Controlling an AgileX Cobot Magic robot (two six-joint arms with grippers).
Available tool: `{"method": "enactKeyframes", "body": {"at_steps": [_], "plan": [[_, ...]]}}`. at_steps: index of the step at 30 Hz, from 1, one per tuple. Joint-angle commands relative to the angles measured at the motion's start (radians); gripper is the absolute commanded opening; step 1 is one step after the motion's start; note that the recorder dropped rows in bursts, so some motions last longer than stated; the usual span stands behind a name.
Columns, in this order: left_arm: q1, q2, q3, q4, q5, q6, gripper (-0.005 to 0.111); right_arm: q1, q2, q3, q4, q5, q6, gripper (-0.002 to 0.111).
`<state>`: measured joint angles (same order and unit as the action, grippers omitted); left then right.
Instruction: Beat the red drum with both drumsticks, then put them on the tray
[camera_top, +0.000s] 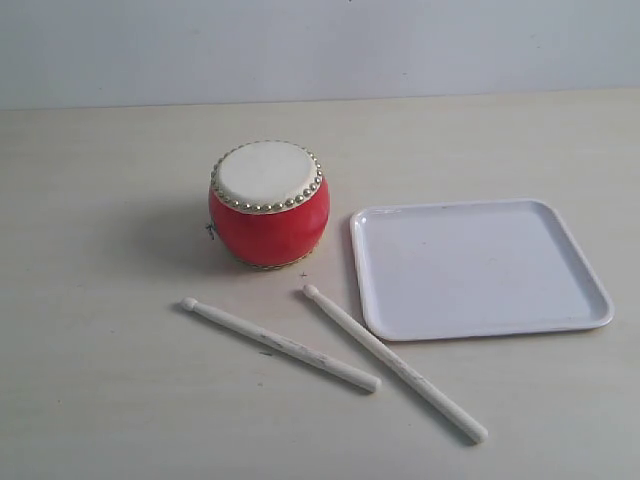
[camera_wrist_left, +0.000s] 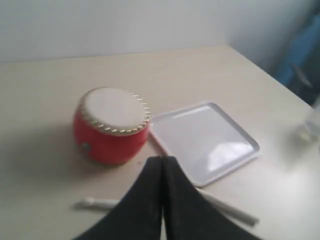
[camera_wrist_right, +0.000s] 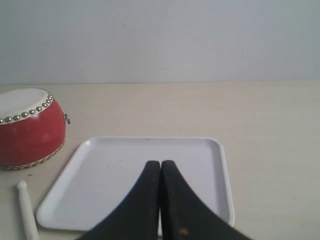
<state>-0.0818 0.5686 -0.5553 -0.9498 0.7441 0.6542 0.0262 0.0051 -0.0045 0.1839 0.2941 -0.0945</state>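
pale wood-toned table (camera_top: 100, 400) runs back to a light wall (camera_top: 300, 40). the red drum (camera_top: 268, 205) stands upright toward the edge that meets the wall, skin side up, with its ring of gold studs showing all round. just beside it, toward the right-hand edge in the exterior view, the white tray (camera_top: 478, 266) lies flat, a narrow strip of table between the two.

the drumsticks lie on the table on the side of the drum away from the wall, rounded tips toward the drum and butts away from it. the first drumstick (camera_top: 280, 343) lies slantwise, well apart from the tray. the second drumstick (camera_top: 395, 363) has its tip near the drum's base and runs past the tray's nearest corner, so close that i cannot tell whether it touches the rim. the first one's butt ends near the second one's middle.

neither arm shows in the exterior view. the left gripper (camera_wrist_left: 162, 160) is held up short of the sticks with its black fingers pressed together on nothing. the right gripper (camera_wrist_right: 160, 164) is held up short of the tray, fingers likewise pressed together and empty.

beyond the table's right-hand edge the left wrist view shows a blurred blue shape (camera_wrist_left: 300, 50), and near that edge a blurred clear object (camera_wrist_left: 311, 125).
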Motion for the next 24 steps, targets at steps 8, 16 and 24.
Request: {"method": "enactKeyframes", "body": {"at_steps": [8, 16, 24], "plan": [[0.001, -0.014, -0.012, 0.234, -0.224, -0.542, 0.000, -0.002, -0.005, 0.004, 0.001, -0.005, -0.009, 0.000], [-0.039, 0.032, -0.094, 0.727, -0.179, -1.114, 0.000, -0.002, -0.005, 0.004, 0.001, -0.005, -0.009, 0.000], [-0.242, 0.077, -0.092, 1.180, -0.238, -1.532, 0.000, -0.002, -0.005, 0.004, 0.001, -0.005, -0.009, 0.000]]}}
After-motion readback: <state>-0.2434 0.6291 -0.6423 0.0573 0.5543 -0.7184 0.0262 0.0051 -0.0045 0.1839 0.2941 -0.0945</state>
